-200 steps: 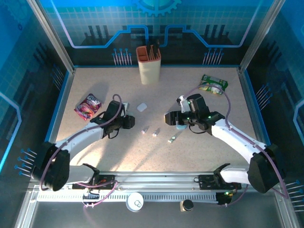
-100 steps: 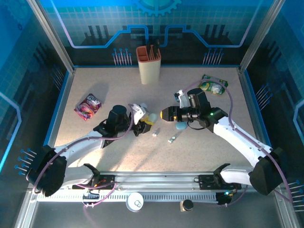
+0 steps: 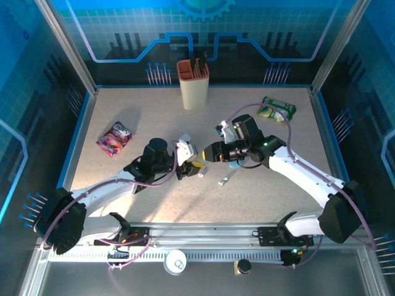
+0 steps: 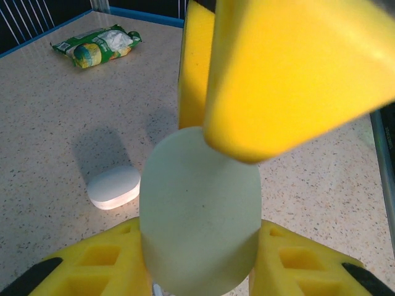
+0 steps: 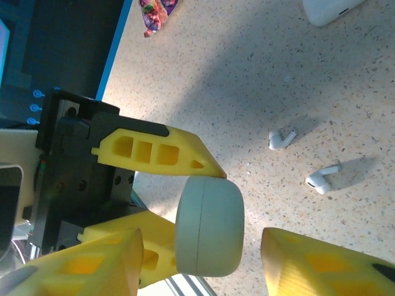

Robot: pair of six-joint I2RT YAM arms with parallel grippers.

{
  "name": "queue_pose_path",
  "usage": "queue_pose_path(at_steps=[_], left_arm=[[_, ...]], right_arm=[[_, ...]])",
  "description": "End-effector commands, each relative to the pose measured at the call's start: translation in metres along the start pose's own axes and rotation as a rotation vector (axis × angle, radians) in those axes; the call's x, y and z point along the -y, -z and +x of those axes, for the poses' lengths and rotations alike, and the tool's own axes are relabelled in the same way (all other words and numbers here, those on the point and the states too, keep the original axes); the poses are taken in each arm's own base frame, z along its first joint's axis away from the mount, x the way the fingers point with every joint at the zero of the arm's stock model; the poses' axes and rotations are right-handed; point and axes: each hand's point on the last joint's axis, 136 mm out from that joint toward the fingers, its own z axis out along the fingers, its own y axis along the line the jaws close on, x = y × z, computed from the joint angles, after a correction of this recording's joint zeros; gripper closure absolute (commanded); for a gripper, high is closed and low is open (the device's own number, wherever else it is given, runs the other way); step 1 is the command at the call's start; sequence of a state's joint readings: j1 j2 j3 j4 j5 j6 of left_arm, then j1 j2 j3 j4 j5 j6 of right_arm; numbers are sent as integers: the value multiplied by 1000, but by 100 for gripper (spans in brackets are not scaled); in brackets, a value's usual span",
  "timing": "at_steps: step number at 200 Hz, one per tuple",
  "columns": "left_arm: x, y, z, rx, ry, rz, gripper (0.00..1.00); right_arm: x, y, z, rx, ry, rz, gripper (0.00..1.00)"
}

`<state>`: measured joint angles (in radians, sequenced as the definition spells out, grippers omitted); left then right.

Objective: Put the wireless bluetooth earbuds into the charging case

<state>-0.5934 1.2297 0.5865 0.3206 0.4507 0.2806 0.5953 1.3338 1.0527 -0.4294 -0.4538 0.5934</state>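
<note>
Pale green and pebble-smooth, the charging case (image 4: 199, 185) sits clamped between the yellow fingers (image 4: 92, 262) of your left gripper (image 4: 199, 259). It is lifted clear of the speckled table (image 4: 55, 123), and its lid is, to all appearances, down. Your right gripper (image 5: 202, 240) faces it nose to nose, fingers spread to either side of the case with a gap showing on each flank, touching nothing. Two of the white earbuds (image 5: 282, 137) lie loose on the tabletop under and just beyond that meeting point, near each other but apart, neither in any grip. Farther out from the left gripper rests a second, white case (image 4: 113, 187), and well past it a green snack packet (image 4: 95, 46). A purple packet (image 3: 115, 137) lies well off to that gripper's outer side. The job in hand looks like passing the case from the left gripper to the right. Square your right fingers on the free half only, clear of the left fingers on the body, and bring them in slowly, because the shell is slick and rounded and could squirt out of a lopsided pinch. Hold the left clamp firm until the right fingers have closed on the case, then let go, and work low over the table, near the buds.
</note>
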Motion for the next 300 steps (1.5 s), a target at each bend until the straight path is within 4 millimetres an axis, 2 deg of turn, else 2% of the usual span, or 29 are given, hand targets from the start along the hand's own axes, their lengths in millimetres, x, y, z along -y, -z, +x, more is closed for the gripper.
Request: queue_pose_path(at_steps=[1, 23, 66, 81, 120, 131, 150, 159, 172, 181, 216, 225, 255, 300], left_arm=[[8, 0, -10, 35, -52, 35, 64], [10, 0, -11, 39, -52, 39, 64], [14, -1, -13, 47, -58, 48, 64], [13, 0, -13, 48, -62, 45, 64], [14, 2, -13, 56, -66, 36, 60], [13, 2, -14, 66, -64, 33, 53], [13, 3, -19, 109, -54, 25, 32], [12, 4, -23, 135, -46, 19, 25], [8, 5, -29, 171, -13, -5, 10], [3, 6, -35, 199, 24, -28, 5], [6, 11, -58, 347, 56, 0, 3], [9, 13, -63, 389, 26, 13, 3], [11, 17, -71, 464, -33, 12, 7], [15, 15, -83, 542, -112, 45, 11]], right_arm=[[-7, -1, 2, -26, 13, -7, 56], [-5, -1, 3, -34, 11, -1, 64], [-4, -4, 7, -50, -6, -7, 61], [-3, -3, 6, -43, -7, -4, 67], [-6, 2, 5, -24, -13, -22, 74], [-8, 5, 3, -5, -19, -38, 76], [-7, 12, -3, 32, -46, -70, 79], [-8, 16, -5, 49, -61, -90, 80], [-11, 24, -9, 74, -82, -130, 82], [-12, 29, -11, 90, -99, -160, 82], [-23, 53, -21, 158, -167, -288, 83], [-19, 53, -18, 160, -203, -311, 85], [-23, 67, -25, 223, -263, -404, 88], [-34, 79, -28, 237, -301, -495, 88]])
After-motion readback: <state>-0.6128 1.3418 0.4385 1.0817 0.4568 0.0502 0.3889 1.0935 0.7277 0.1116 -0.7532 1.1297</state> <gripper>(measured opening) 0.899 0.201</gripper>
